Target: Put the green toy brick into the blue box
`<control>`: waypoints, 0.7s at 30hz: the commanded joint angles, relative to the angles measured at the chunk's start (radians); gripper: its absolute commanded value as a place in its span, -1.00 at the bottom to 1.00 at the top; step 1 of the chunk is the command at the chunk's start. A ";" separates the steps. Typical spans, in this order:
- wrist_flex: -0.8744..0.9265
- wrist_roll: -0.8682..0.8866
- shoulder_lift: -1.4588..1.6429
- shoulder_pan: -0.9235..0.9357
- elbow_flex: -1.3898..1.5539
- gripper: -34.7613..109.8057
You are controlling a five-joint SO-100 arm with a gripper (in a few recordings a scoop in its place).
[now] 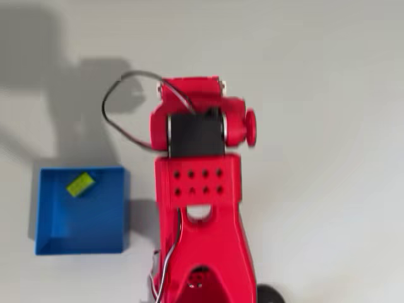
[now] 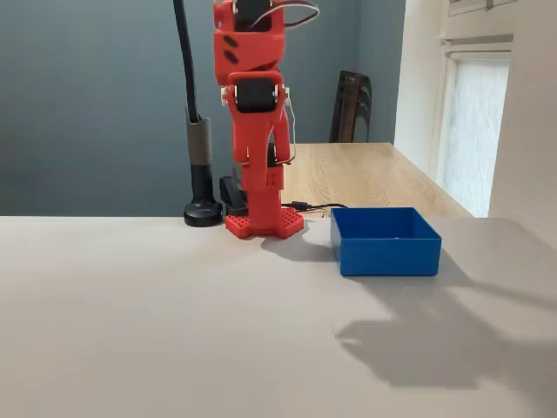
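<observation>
So from the overhead view, the green toy brick (image 1: 80,184), a little lime studded block, lies inside the square, smooth-plastic blue box (image 1: 104,233) near its top wall, left of the red arm (image 1: 199,189). From the fixed view the low-walled box (image 2: 387,253) sits on the matte pale table (image 2: 174,331); can't tell the claw's state, no readable writing.

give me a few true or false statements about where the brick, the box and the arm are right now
1. The green toy brick lies inside the blue box. True.
2. The brick sits in the middle of the box floor. False: in the overhead view it lies close to the box's upper wall.
3. The red arm stands folded up tall beside the box. True.
4. The box is tipped onto its side. False: it rests flat on the table, open side up.
5. The arm is reaching into the box. False: it stands apart from the box, and its end effector's state cannot be made out.
</observation>
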 commanded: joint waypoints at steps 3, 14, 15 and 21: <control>-0.110 -0.003 0.328 0.003 0.298 -0.52; -0.227 -0.023 0.746 0.002 0.802 -0.52; -0.230 -0.023 0.776 0.002 0.838 -0.52; -0.262 -0.026 0.904 0.006 1.015 -0.52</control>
